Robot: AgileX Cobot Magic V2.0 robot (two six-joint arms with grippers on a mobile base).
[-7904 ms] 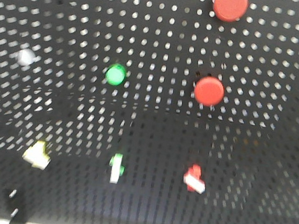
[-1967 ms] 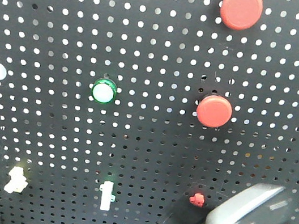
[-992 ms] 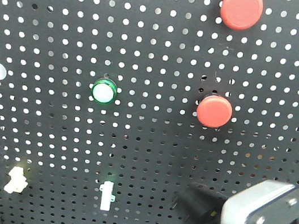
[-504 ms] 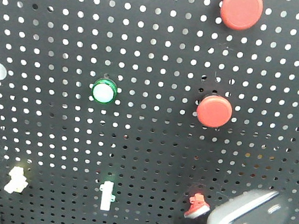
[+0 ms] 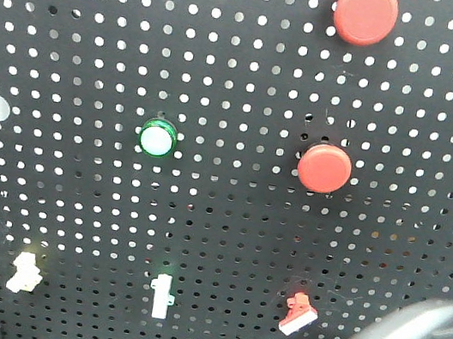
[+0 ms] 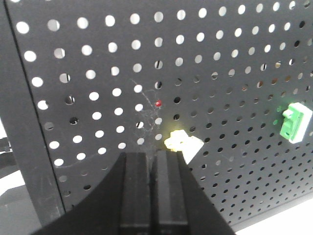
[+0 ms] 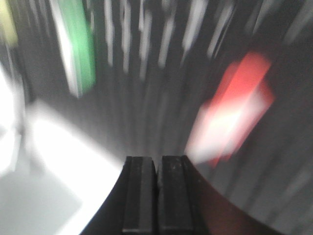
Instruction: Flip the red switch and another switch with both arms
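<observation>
Red switch (image 5: 298,314) sits right of the green switch (image 5: 160,294) on the pegboard (image 5: 250,78). Left gripper (image 6: 152,155) hangs lower-left of the green switch, right gripper (image 7: 157,159) lower-right, both with jaws together.

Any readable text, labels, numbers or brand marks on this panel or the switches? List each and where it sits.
None: no word, number or sign can be read in any view.
The pegboard is bare, with no labels by the controls.
The upper red button and lower red button have plain caps.
The red switch, green switch and yellow switch show no markings.
The right wrist view is too blurred to tell.
</observation>
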